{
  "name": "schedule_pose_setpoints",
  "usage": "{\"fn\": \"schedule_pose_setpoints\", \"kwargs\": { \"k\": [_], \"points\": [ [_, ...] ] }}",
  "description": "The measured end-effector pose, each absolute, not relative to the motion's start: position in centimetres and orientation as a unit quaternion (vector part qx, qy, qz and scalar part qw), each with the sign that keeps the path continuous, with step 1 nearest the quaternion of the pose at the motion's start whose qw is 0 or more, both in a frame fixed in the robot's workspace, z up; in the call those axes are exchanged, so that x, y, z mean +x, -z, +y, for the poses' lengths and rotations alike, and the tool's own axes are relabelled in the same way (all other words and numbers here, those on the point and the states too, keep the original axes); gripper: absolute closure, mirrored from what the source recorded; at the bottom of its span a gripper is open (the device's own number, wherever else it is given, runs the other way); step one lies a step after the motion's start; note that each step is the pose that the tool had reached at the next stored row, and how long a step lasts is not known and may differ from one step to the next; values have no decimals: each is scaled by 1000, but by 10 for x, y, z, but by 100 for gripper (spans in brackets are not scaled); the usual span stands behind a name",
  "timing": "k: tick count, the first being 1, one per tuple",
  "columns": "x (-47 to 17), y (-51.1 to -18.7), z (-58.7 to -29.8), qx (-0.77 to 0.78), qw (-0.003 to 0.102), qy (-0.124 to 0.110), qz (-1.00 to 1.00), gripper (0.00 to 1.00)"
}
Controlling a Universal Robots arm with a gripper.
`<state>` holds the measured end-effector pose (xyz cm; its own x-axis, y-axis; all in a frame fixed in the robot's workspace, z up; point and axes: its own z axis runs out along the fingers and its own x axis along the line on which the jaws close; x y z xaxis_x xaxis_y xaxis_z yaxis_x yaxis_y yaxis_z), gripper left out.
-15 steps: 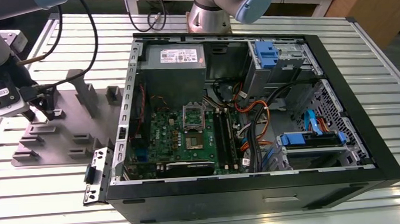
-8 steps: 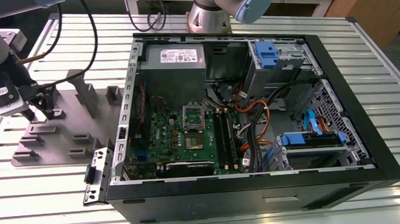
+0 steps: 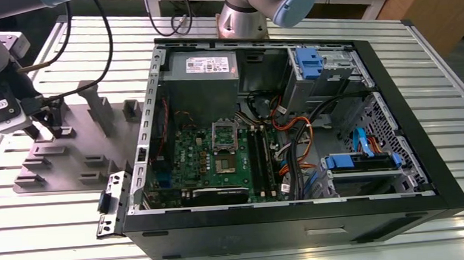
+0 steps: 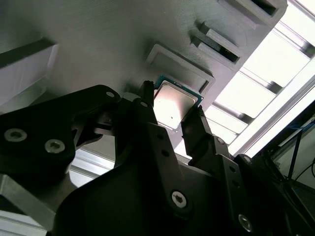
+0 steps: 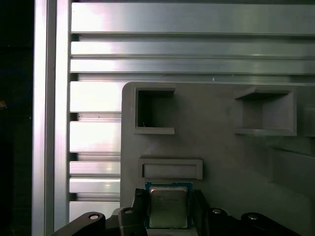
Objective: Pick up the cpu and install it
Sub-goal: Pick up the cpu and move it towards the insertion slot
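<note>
The cpu (image 4: 174, 104) (image 5: 168, 205), a small square chip with a silvery top and a green rim, sits between my gripper's (image 4: 173, 114) (image 5: 168, 219) two black fingers. Both fingers press against its opposite edges, so the gripper is shut on it. This happens over the grey fixture plate (image 3: 83, 158) (image 5: 226, 162) at the exterior view's left, where the gripper (image 3: 48, 130) hangs just above the plate. I cannot tell whether the chip still rests on the plate. The green motherboard (image 3: 217, 163) lies inside the open computer case, with its silver socket frame (image 3: 225, 134) near its middle.
The black computer case (image 3: 300, 222) lies open on the slatted aluminium table (image 3: 54, 228). Inside are a grey power supply (image 3: 200, 66), bundled cables (image 3: 292, 133) and blue drive brackets (image 3: 361, 162). The fixture plate carries raised blocks and pockets (image 5: 153, 110). An arm's base (image 3: 246, 16) stands behind the case.
</note>
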<state>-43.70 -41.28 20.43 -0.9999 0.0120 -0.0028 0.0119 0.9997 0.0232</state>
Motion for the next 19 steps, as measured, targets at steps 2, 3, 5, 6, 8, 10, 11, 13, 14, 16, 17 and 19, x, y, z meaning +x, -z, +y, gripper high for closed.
{"fn": "schedule_pose_setpoints", "kwargs": {
  "k": [2,3,5,6,8,10,11,13,14,16,17,19],
  "points": [
    [-437,-204,-413,6,1,-12,1000,53],
    [-437,-205,-413,6,1,-12,1000,53],
    [-437,-205,-413,6,1,-12,1000,53],
    [-437,-205,-413,6,1,-12,1000,53],
    [-437,-205,-413,6,1,-12,1000,53],
    [-437,-205,-413,6,1,-11,1000,53],
    [-437,-205,-413,6,1,-11,1000,53],
    [-437,-206,-413,6,1,-12,1000,53],
    [-437,-206,-413,6,1,-12,1000,53],
    [-437,-207,-413,6,1,-12,1000,53],
    [-437,-207,-413,6,1,-12,1000,53],
    [-437,-207,-413,6,1,-12,1000,53]
  ]
}}
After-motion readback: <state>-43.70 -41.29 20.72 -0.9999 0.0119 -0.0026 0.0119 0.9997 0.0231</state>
